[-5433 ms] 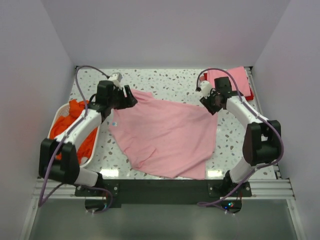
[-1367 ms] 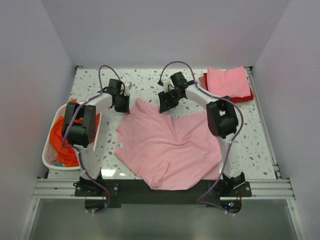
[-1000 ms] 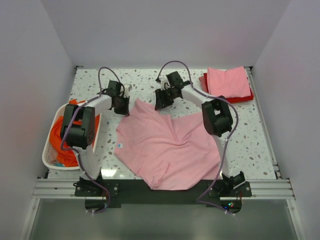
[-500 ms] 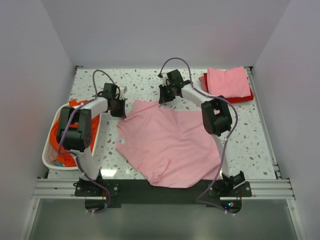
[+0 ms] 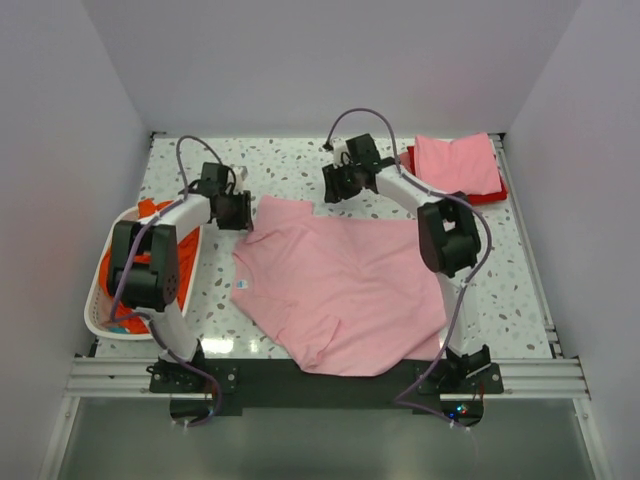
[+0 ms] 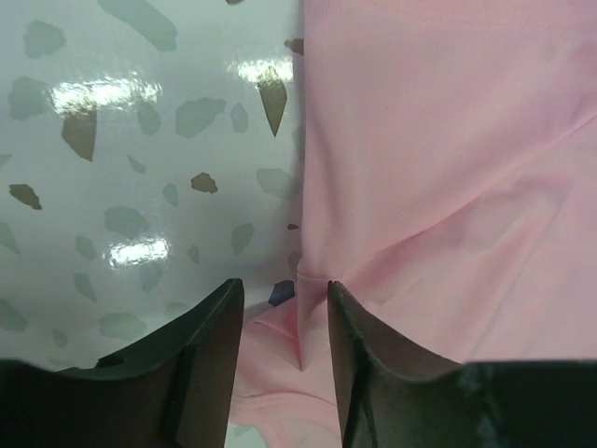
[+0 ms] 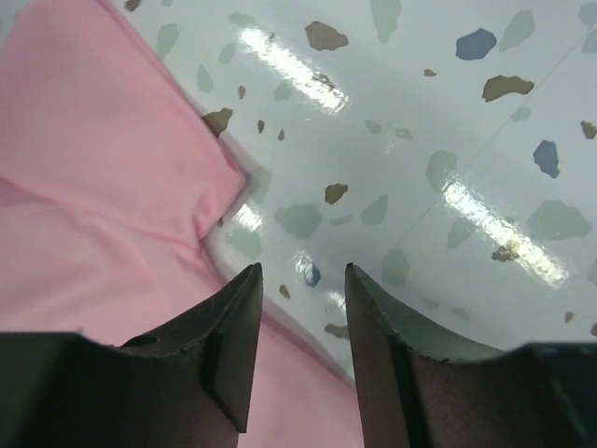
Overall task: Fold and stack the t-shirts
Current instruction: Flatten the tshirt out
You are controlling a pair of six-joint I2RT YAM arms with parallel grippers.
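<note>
A light pink t-shirt point(image 5: 340, 290) lies spread on the speckled table, its white neck label point(image 5: 240, 284) at the left. My left gripper point(image 5: 246, 214) hovers at the shirt's back left corner. In the left wrist view it point(image 6: 284, 299) stands open, with a raised pink fold point(image 6: 308, 317) loose between the fingers. My right gripper point(image 5: 331, 193) is at the shirt's back edge. In the right wrist view it point(image 7: 303, 275) is open over bare table, with the pink hem point(image 7: 187, 215) beside it. Orange t-shirts point(image 5: 118, 268) fill the basket. A folded pink t-shirt point(image 5: 455, 163) lies on a red one point(image 5: 497, 190).
The white slotted laundry basket point(image 5: 95, 318) sits at the table's left edge, next to the left arm. The folded stack takes the back right corner. Grey walls close in the table on three sides.
Both grippers have closed on the pink shirt and are now opening again. The right gripper has moved a long way toward the back centre; the left has shifted slightly left.
</note>
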